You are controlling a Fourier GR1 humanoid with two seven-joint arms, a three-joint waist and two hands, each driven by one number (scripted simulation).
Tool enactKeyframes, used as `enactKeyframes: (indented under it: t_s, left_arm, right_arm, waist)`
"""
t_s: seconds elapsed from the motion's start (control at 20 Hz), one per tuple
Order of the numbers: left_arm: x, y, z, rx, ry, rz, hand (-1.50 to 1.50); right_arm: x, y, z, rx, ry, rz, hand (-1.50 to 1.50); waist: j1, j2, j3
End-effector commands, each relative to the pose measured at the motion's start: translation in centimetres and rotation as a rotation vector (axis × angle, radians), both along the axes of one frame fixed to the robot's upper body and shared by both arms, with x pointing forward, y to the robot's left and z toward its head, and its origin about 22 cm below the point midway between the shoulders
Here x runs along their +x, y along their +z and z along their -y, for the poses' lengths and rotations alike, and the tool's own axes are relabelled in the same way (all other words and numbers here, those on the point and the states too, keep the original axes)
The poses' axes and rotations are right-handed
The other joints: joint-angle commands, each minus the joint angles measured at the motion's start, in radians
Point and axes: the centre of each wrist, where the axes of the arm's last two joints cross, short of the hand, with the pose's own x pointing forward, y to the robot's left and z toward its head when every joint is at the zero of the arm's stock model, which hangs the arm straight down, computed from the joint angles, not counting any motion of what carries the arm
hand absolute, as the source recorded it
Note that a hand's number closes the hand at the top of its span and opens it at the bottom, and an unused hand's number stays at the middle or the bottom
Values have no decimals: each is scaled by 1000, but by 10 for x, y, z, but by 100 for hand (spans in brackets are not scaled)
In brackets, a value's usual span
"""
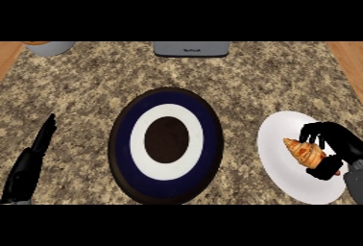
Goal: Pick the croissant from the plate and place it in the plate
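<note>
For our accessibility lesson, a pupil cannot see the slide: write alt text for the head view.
The right robot hand curls round a croissant over a white plate at the right. A larger dark plate with blue and white rings lies at centre; the left robot hand rests open at lower left.

**Black hands, a sliver of grey forearm**

The left hand (27, 166), at the lower left of the frame, was black all over, with a faint pale sheen along its edge. It showed as a long, narrow shape, broader at the base and tapering upward into slim fingers (47, 129). The right hand (340, 142), at the right edge of the frame, was the same glossy black. Its fingers looked thick and rounded, with a short, blunt thumb (326, 170) lower down. Below it, in the lower right corner, a small part of the right forearm (353, 185) showed plain, smooth grey.
</note>
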Motion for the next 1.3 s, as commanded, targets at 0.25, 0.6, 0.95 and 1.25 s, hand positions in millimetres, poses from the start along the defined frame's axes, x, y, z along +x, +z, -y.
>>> enactKeyframes:
  t_s: [0.25,0.6,0.95,1.25]
  left_arm:
    - [11,4,12,-10,-1,-18,0]
    - [4,18,5,8,16,11,0]
    - [3,10,-16,-1,25,-5,0]
    - [3,9,6,-11,19,-12,0]
  right_arm:
    - [-6,-31,-4,58,-133,147,150]
    - [-14,1,-6,97,-231,443,150]
    - [-44,56,-27,184,-68,779,150]
    - [-72,109,-59,400,107,788,150]
  waist:
    - [-2,8,12]
    - [-10,0,11]
    - [-37,-3,9]
    - [-23,-1,10]
